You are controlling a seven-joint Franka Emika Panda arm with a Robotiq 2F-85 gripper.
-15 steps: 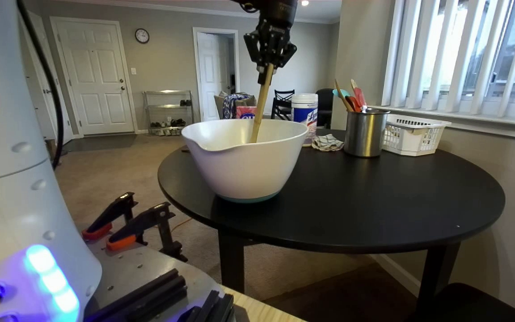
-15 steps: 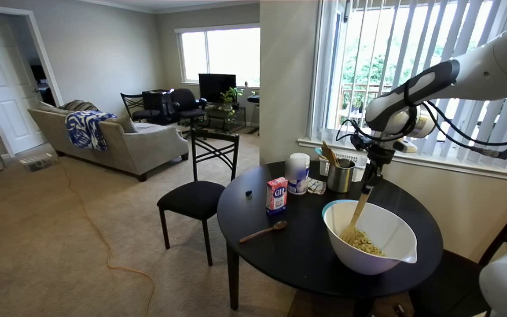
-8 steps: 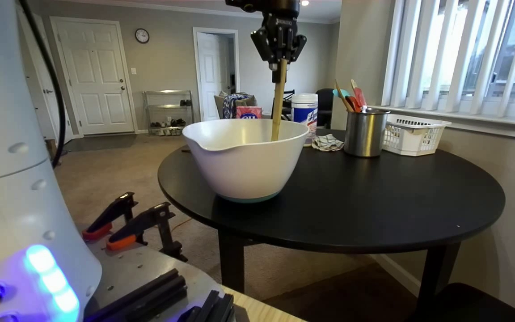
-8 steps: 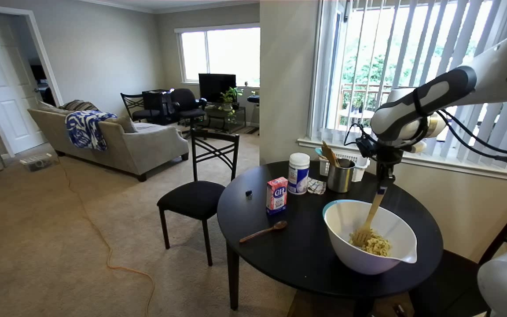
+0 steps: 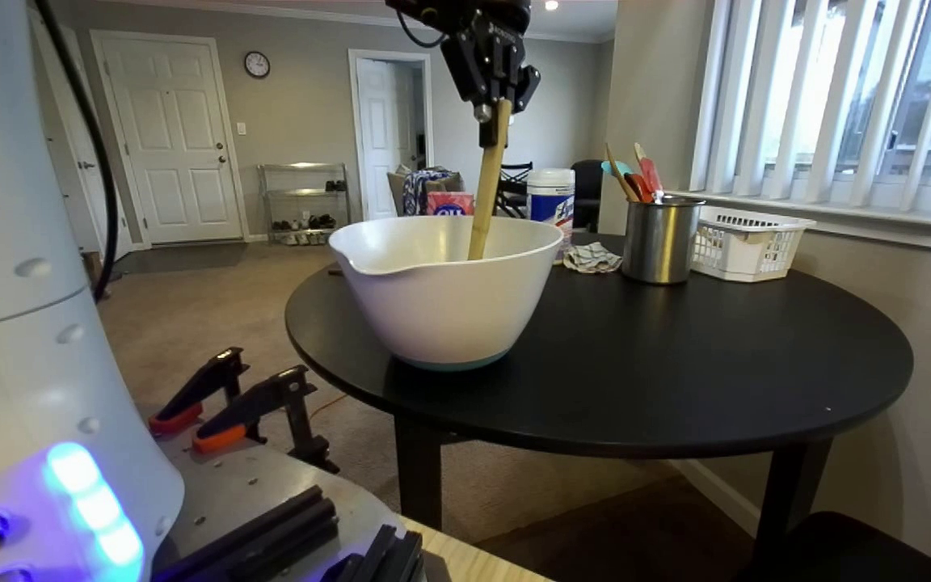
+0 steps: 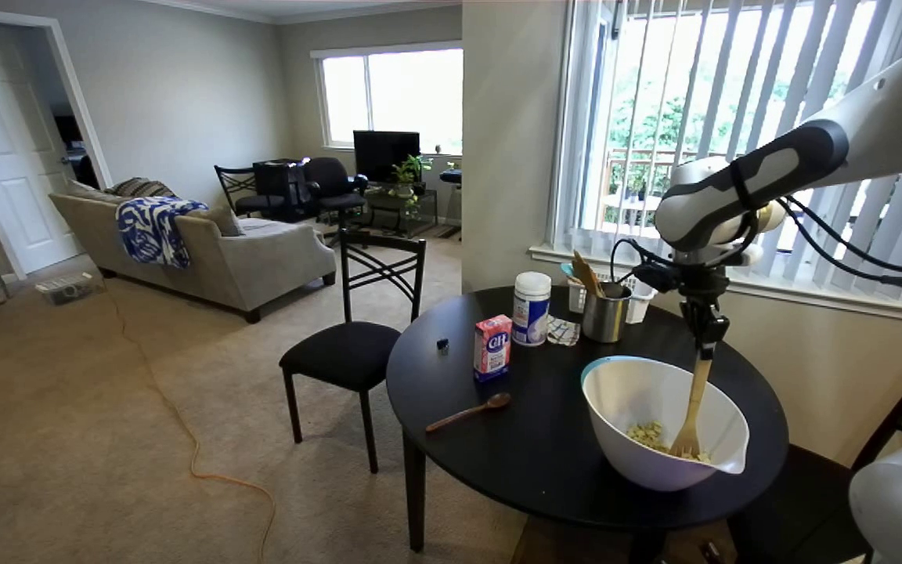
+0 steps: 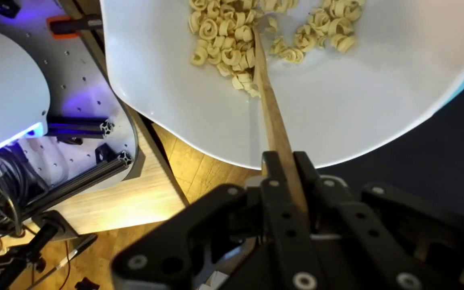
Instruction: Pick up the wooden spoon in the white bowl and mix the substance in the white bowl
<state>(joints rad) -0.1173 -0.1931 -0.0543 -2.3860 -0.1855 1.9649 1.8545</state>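
The white bowl stands on the round black table and shows in both exterior views point(image 5: 441, 311) point(image 6: 623, 442) and in the wrist view point(image 7: 336, 108). My gripper is shut on the wooden spoon's handle, above the bowl's rim, in both exterior views point(image 5: 494, 121) point(image 6: 706, 343) and in the wrist view point(image 7: 287, 161). The spoon point(image 6: 694, 395) leans in the bowl, its slotted head down near the spout side. It also shows in the wrist view point(image 7: 273, 112). Pale curled pasta pieces point(image 7: 228, 44) lie on the bowl's bottom around the head. The spoon's tip is partly hidden by pasta.
On the black table point(image 5: 676, 364) stand a red and blue box point(image 6: 492, 348), a white canister point(image 6: 532, 309), a metal utensil pot point(image 5: 659, 242), a white basket point(image 5: 748, 246) and a cloth point(image 5: 592, 258). A brown spoon point(image 6: 467, 413) lies beside the bowl.
The held spoon has swept across the bowl towards the spout side, its lean staying much the same. The pasta has been pushed about and spread. The bowl has shifted slightly the same way. The grip stays shut.
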